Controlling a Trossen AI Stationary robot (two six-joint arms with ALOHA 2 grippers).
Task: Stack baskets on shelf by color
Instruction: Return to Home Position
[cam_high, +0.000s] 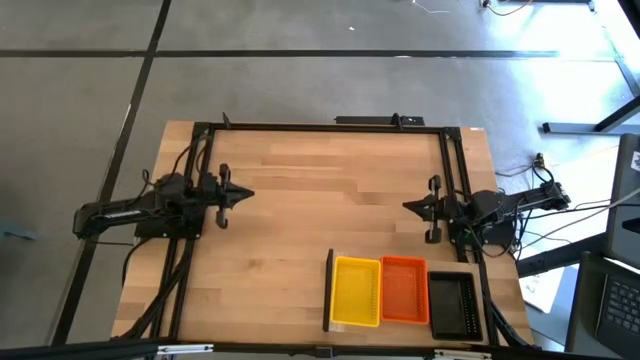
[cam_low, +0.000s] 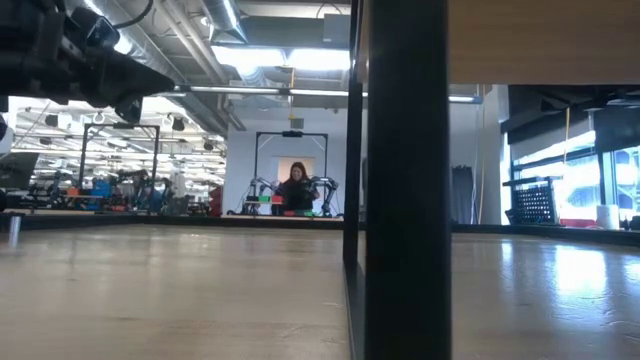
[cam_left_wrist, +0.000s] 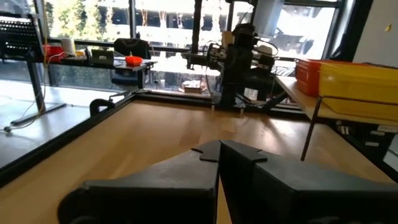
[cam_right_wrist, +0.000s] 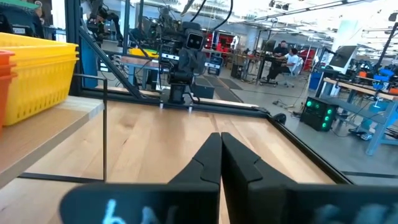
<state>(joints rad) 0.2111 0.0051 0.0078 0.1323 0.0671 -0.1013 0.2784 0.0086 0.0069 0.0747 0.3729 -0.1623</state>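
High view: we see the pale wooden shelf with a dark upright end piece (cam_high: 329, 290) at the table's edge, on the right arm's side. Small rectangular plastic mesh baskets stand on it side by side: yellow (cam_high: 356, 290) against the end piece, orange (cam_high: 404, 290) in the middle, black (cam_high: 451, 305) outermost. The left gripper (cam_high: 250, 194) and right gripper (cam_high: 405, 206) face each other, well apart, over the bare wooden tabletop (cam_high: 320, 180). In the wrist views we find both pairs of fingers pressed together, gripping nothing.

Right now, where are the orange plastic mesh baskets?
In the high view, the orange baskets sit on the pale wooden shelf at the table's lower right, between the yellow baskets and the black baskets.
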